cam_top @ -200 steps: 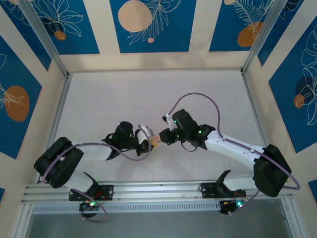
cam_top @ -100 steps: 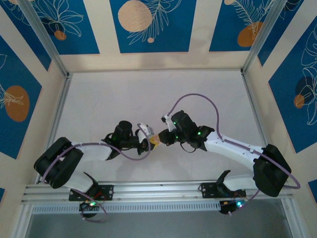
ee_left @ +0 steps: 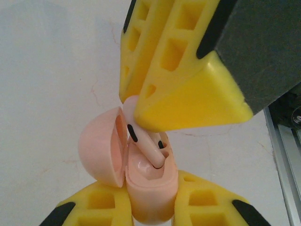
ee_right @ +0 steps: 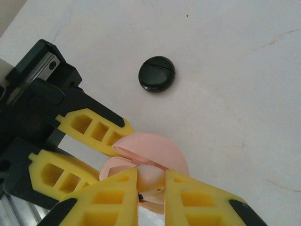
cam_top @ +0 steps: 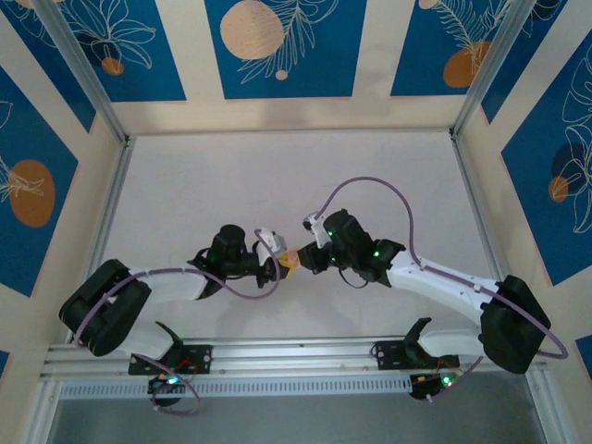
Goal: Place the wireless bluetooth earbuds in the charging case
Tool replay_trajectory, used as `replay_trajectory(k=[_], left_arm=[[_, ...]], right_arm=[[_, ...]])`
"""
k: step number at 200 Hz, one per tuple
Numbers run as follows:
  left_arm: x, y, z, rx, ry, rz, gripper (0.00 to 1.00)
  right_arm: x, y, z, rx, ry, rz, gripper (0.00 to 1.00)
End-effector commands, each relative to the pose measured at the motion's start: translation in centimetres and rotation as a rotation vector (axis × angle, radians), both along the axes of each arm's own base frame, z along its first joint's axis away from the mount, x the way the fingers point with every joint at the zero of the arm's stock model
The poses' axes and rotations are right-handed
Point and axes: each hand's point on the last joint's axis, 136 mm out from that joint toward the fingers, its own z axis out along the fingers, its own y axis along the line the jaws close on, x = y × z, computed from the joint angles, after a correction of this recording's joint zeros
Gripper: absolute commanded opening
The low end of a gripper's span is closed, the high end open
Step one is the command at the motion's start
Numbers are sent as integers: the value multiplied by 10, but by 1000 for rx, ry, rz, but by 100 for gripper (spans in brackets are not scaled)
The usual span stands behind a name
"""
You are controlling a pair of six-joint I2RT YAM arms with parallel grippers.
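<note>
1. Left gripper (ee_left: 150, 207): fingers pressed onto the lower half of the pink charging case (ee_left: 151, 188), one on each side. The case is held off the table (ee_right: 235, 70).
2. Case lid (ee_left: 101, 150) is swung open on its hinge and stands to the left of the body in the left wrist view, with the cavity exposed.
3. Right gripper (ee_right: 150, 188): fingertips pinched together on a pink earbud (ee_left: 148, 148), coming in over the open case from above.
4. Earbud position: tilted, with its lower end down in the case well and its upper end still between the right fingertips. Two small black marks are visible on it. It is not seated flush. I can't tell how much of the tip touches the well floor.
5. In the top view the two grippers meet tip to tip a little left of the table's middle, in the near half.
6. Black round case (ee_right: 156, 74): closed and lying flat on the table, well apart from both grippers, with nothing touching it.
</note>
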Motion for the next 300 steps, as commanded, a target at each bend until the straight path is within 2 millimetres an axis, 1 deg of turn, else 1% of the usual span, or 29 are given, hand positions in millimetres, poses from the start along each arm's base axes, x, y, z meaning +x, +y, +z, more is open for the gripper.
replay_trajectory(k=[1, 63, 96, 112, 145, 172, 200, 217, 265, 300], left_arm=[[0, -4, 21, -58, -56, -10, 16], [-2, -4, 27, -76, -74, -13, 16], [-3, -4, 32, -92, -89, -16, 16], [-3, -4, 34, -102, -94, -18, 17], [-5, -4, 37, -113, -98, -23, 17], [-5, -4, 38, -117, -101, -25, 17], [-6, -4, 39, -120, -104, -30, 17], [-6, -4, 40, -122, -106, -31, 17], [-5, -3, 39, -119, -109, -27, 17], [-6, -3, 40, -120, -114, -24, 17]], right_arm=[[-19, 5, -2, 14, 14, 85, 17], [-29, 13, 3, 57, 2, 159, 17], [-34, 13, 4, 62, -5, 181, 18], [-36, 13, 3, 66, -4, 187, 20], [-36, 13, 11, 87, -26, 195, 21], [-34, 13, 17, 94, -45, 185, 27], [-35, 12, 17, 93, -43, 183, 35], [-34, 12, 20, 100, -52, 180, 38], [-28, 7, 31, 94, -84, 145, 45], [-30, 6, 43, 118, -97, 142, 49]])
